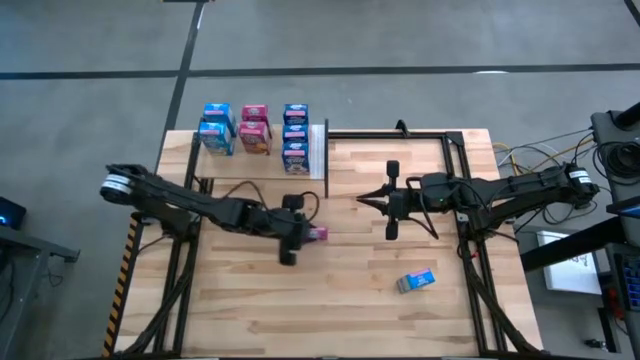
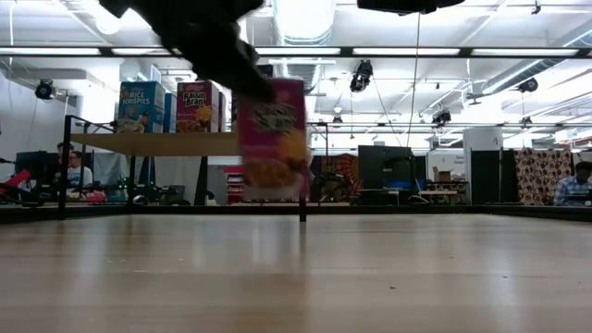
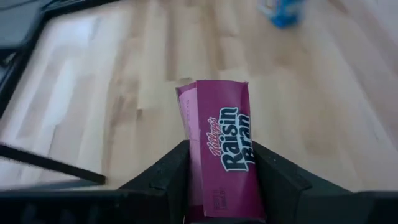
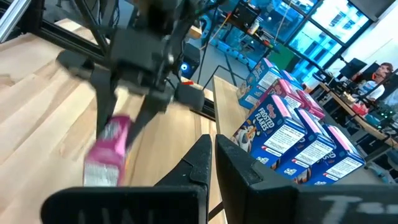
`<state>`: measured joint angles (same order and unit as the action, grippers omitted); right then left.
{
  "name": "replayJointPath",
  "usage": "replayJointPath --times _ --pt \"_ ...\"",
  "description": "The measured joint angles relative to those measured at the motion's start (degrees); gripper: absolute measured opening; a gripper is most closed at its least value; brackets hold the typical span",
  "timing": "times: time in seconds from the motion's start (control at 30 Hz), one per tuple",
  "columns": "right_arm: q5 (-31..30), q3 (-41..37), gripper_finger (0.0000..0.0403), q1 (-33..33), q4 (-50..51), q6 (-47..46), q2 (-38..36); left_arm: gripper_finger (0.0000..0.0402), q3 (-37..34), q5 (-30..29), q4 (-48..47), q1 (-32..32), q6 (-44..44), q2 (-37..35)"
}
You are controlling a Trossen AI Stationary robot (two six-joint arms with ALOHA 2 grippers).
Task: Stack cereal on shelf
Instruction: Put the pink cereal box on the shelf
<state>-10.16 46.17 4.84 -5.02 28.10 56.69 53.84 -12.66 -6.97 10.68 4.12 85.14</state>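
Cereal sits in three places. A pink Raisin Bran box (image 1: 317, 234) hangs above the middle of the plank table (image 1: 350, 310), pinched between the fingers (image 3: 171, 171) of the left gripper (image 1: 303, 232); the low view shows it lifted clear of the tabletop, and the left wrist view shows the two dark fingers pressed against its long sides. A blue box (image 1: 416, 281) lies flat on the table toward the near right, well apart from everything, with bare wood all round it. The other boxes (image 1: 254, 130) stand in rows on the shelf (image 1: 317, 150) at the table's far left corner, blue and pink mixed, with the row of blue ones nearest the shelf's white edge strip. Between the held box and the shelf the planks lie open. The right gripper (image 1: 362, 200) hovers near the table's centre, just right of the shelf's near corner, fingers pressed together and holding nothing.
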Motion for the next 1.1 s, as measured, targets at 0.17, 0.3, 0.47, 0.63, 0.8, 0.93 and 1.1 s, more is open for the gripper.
replayJointPath --times 0.17,0.3,0.47,0.63,0.8,0.93,1.1 --pt "0.0 0.0 0.0012 0.0 0.0 0.0 0.0 0.0133 0.0 4.4 -13.3 -0.2 8.1 -9.7" --pt "0.0 0.0 0.0012 0.0 0.0 0.0 0.0 0.0133 0.0 4.2 -22.9 -1.4 8.2 -17.3" --pt "0.0 0.0 0.0012 0.0 -0.1 0.0 0.0 0.0133 0.0 3.7 -28.3 -2.4 7.4 -26.1" --pt "-0.2 0.0 0.0012 0.0 -0.4 0.0 0.0 0.0133 0.0 -6.0 -34.1 -2.5 9.3 -32.5" --pt "-0.3 0.0 0.0012 0.0 -0.4 0.0 0.0 0.0133 0.0 -12.4 -35.1 -3.3 14.1 -35.8" --pt "-0.3 0.0 0.0012 0.0 -0.4 0.0 0.0 0.0133 0.0 -13.4 -35.2 -6.2 16.7 -36.9" --pt "-0.3 0.0 0.0012 0.0 -0.4 -0.5 0.0 0.0131 0.2 -11.4 -35.8 -11.1 21.0 -37.3"
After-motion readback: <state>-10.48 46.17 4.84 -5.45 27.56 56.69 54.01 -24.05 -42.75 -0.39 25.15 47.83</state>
